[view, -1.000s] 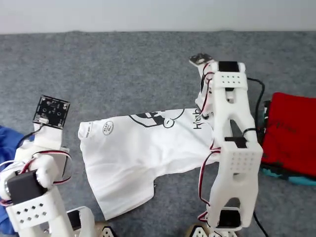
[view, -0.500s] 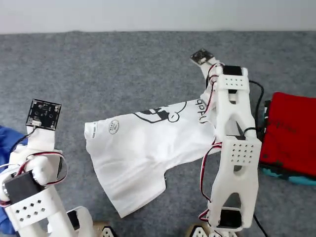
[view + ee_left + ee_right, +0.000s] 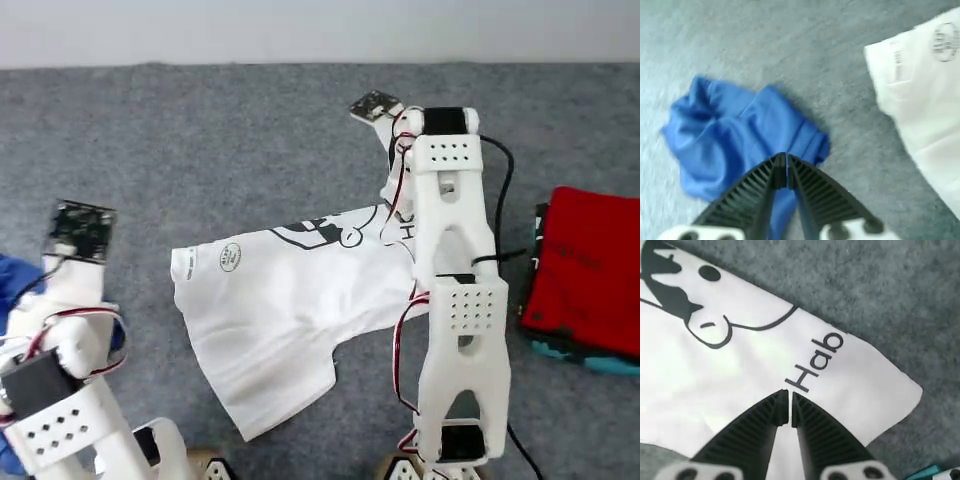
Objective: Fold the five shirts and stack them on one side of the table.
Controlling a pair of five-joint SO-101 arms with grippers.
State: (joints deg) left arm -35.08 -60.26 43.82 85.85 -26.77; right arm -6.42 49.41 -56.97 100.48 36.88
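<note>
- One white shirt [image 3: 290, 310] lies rumpled at the middle of the table [image 3: 200, 130]; red shirt [image 3: 585, 270] sits folded at its right edge.
- Left gripper [image 3: 786, 165], jaws closed and empty, hovers over blue shirt [image 3: 725, 130].
- Right gripper [image 3: 789, 400], jaws closed, hangs above white shirt; folding likely needs an edge gripped next.

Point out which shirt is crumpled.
The blue shirt, bunched by the left tool; the white shirt lies spread out, the red shirt folded.

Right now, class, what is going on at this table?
Shirt folding is partway done. The right hand, shut, is over the spread white shirt. The left hand, shut, hangs above a crumpled blue shirt. A folded red shirt lies on teal fabric at one side of the table.
</note>
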